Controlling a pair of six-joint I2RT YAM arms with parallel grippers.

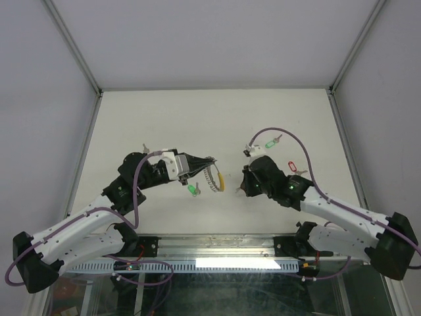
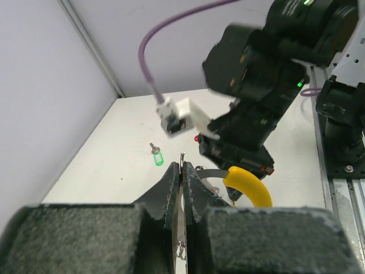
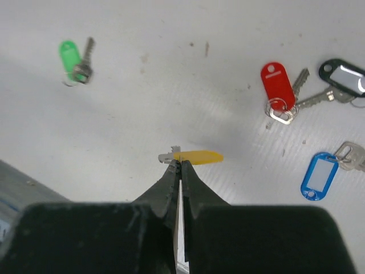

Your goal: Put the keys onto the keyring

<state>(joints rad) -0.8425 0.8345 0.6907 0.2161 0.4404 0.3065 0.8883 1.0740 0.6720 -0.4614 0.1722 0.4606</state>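
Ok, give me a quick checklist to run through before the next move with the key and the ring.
1. Grip of left tool on keyring: ok, shut on it.
2. Grip of right tool on yellow key: ok, shut at its head.
3. Yellow key lifted off table: cannot tell.
4. Keyring's opening turned toward right tool: cannot tell.
5. The red key and blue key clear of right tool: ok.

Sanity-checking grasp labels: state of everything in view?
left gripper: jaws shut on keyring
right gripper: jaws shut on yellow key
keyring: held, yellow segment toward right arm
yellow key: pinched at jaw tips
green key: loose on table
second green key: beside keyring; threaded or not, cannot tell
red key: loose on table
black key: loose on table
blue key: loose on table
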